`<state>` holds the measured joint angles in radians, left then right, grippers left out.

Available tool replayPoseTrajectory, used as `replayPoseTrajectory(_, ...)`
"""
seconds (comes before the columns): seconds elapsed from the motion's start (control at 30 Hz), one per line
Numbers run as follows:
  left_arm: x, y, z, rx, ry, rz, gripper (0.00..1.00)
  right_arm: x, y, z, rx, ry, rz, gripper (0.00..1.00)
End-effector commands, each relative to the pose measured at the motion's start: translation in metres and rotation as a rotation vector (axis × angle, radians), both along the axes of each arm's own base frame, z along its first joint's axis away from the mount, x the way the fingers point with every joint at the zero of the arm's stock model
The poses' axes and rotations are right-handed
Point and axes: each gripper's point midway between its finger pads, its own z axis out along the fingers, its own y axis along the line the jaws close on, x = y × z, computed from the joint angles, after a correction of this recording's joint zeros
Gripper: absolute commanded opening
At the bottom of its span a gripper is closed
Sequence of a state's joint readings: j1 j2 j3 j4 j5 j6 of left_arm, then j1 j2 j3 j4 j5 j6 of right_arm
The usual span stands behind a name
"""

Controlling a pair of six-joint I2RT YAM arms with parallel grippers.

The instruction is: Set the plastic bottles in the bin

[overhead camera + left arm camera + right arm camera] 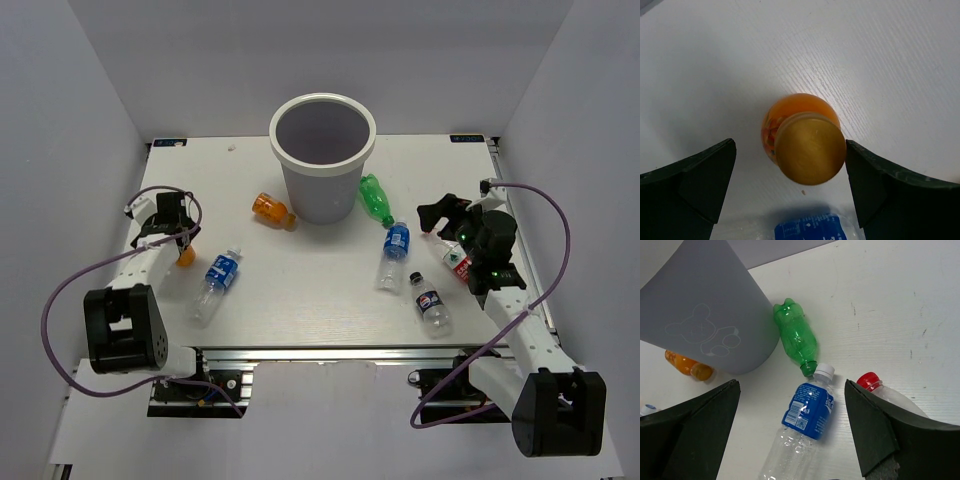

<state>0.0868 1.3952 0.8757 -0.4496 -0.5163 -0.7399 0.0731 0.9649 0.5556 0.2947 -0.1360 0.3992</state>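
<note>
Well, the left claw (790, 147) hangs spread over the upright orange bottle (809, 154) on the surface (300, 290), well apart from the bin (320, 190). An off-centre squeeze on its rounded cap could topple it. Right claw (443, 213) is spread too, empty.

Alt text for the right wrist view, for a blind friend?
A green bottle lies beside the grey bin, neck toward a white-capped, blue-labelled bottle. A red-capped bottle lies right, an orange bottle left. The right gripper is open.
</note>
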Motion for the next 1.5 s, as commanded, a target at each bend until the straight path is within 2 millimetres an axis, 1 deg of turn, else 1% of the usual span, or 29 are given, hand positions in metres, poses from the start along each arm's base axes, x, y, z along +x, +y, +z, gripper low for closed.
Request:
replayPoseTrajectory(0.0,0.013,0.002,-0.003,0.003,-0.014,-0.029,0.98,0.009,0.002,0.030,-0.015,-0.094,0.019,0.89)
replayPoseTrajectory(0.1,0.015,0.002,-0.011,-0.001,0.006,-0.032,0.98,0.010,0.001,0.028,-0.018,-0.089,0.012,0.89)
replayPoseTrajectory(0.23,0.014,0.004,-0.014,0.009,0.018,-0.023,0.98,0.012,0.001,0.025,-0.017,-0.077,0.012,0.89)
replayPoseTrajectory(0.3,0.014,0.004,-0.012,0.014,0.013,-0.024,0.93,0.012,0.001,0.024,-0.016,-0.073,0.012,0.89)
replayPoseTrajectory(0.37,0.014,0.004,-0.007,0.018,0.000,-0.024,0.84,0.012,0.001,0.023,-0.016,-0.070,0.012,0.89)
replayPoseTrajectory(0.4,0.014,0.006,-0.006,0.023,-0.001,-0.024,0.75,0.012,0.002,0.023,-0.016,-0.067,0.013,0.89)
replayPoseTrajectory(0.47,0.016,0.006,-0.002,0.031,-0.006,-0.028,0.70,0.012,0.001,0.024,-0.017,-0.067,0.014,0.89)
replayPoseTrajectory(0.5,0.014,0.008,-0.001,0.036,0.003,-0.018,0.64,0.011,0.001,0.025,-0.016,-0.067,0.013,0.89)
replayPoseTrajectory(0.6,0.019,0.007,0.007,0.036,-0.005,-0.036,0.55,0.010,0.002,0.026,-0.018,-0.069,0.018,0.89)
replayPoseTrajectory(0.63,0.021,0.004,0.008,0.026,-0.009,-0.050,0.47,0.009,0.001,0.028,-0.024,-0.077,0.018,0.89)
replayPoseTrajectory(0.7,0.029,0.003,0.022,0.028,-0.037,-0.072,0.41,0.009,-0.001,0.026,-0.027,-0.075,0.006,0.89)
replayPoseTrajectory(0.73,0.035,-0.003,0.029,0.009,-0.058,-0.104,0.35,0.009,-0.001,0.027,-0.027,-0.078,0.007,0.89)
replayPoseTrajectory(0.83,0.057,-0.016,0.065,-0.026,-0.170,-0.190,0.27,0.006,0.005,0.030,-0.025,-0.088,0.041,0.89)
replayPoseTrajectory(0.87,0.066,-0.032,0.075,-0.081,-0.214,-0.266,0.26,0.005,0.007,0.032,-0.022,-0.097,0.054,0.89)
replayPoseTrajectory(0.9,0.079,-0.041,0.102,-0.100,-0.300,-0.309,0.24,0.004,0.009,0.032,-0.018,-0.101,0.063,0.89)
replayPoseTrajectory(0.93,0.088,-0.052,0.118,-0.126,-0.355,-0.362,0.22,0.003,0.010,0.033,-0.013,-0.108,0.073,0.89)
replayPoseTrajectory(0.97,0.102,-0.076,0.150,-0.163,-0.458,-0.469,0.20,0.001,0.014,0.034,-0.005,-0.111,0.095,0.89)
replayPoseTrajectory(1.03,0.111,-0.101,0.186,-0.172,-0.554,-0.567,0.21,-0.001,0.018,0.036,-0.003,-0.114,0.117,0.89)
replayPoseTrajectory(1.07,0.115,-0.129,0.203,-0.184,-0.590,-0.659,0.23,-0.002,0.019,0.038,-0.002,-0.116,0.126,0.89)
replayPoseTrajectory(1.1,0.118,-0.144,0.219,-0.154,-0.616,-0.721,0.24,-0.003,0.019,0.038,-0.004,-0.115,0.131,0.89)
replayPoseTrajectory(1.13,0.126,-0.156,0.249,-0.131,-0.667,-0.762,0.25,-0.004,0.021,0.037,-0.003,-0.117,0.139,0.89)
replayPoseTrajectory(1.17,0.127,-0.179,0.262,-0.126,-0.688,-0.822,0.26,-0.006,0.023,0.038,-0.002,-0.121,0.154,0.89)
replayPoseTrajectory(1.2,0.129,-0.194,0.275,-0.115,-0.709,-0.876,0.27,-0.007,0.024,0.037,-0.002,-0.123,0.162,0.89)
replayPoseTrajectory(1.23,0.137,-0.210,0.296,-0.113,-0.750,-0.929,0.28,-0.008,0.025,0.036,0.002,-0.118,0.167,0.89)
replayPoseTrajectory(1.3,0.135,-0.253,0.313,-0.147,-0.787,-1.073,0.29,-0.009,0.026,0.036,0.005,-0.106,0.173,0.89)
replayPoseTrajectory(1.33,0.134,-0.265,0.338,-0.139,-0.839,-1.114,0.30,-0.009,0.025,0.033,0.017,-0.086,0.161,0.89)
replayPoseTrajectory(1.37,0.140,-0.288,0.330,-0.156,-0.822,-1.160,0.30,-0.009,0.026,0.032,0.023,-0.076,0.161,0.89)
replayPoseTrajectory(1.43,0.146,-0.306,0.335,-0.150,-0.827,-1.192,0.31,-0.011,0.028,0.028,0.030,-0.048,0.171,0.89)
replayPoseTrajectory(1.47,0.142,-0.323,0.353,-0.146,-0.861,-1.228,0.32,-0.012,0.031,0.026,0.035,-0.034,0.179,0.89)
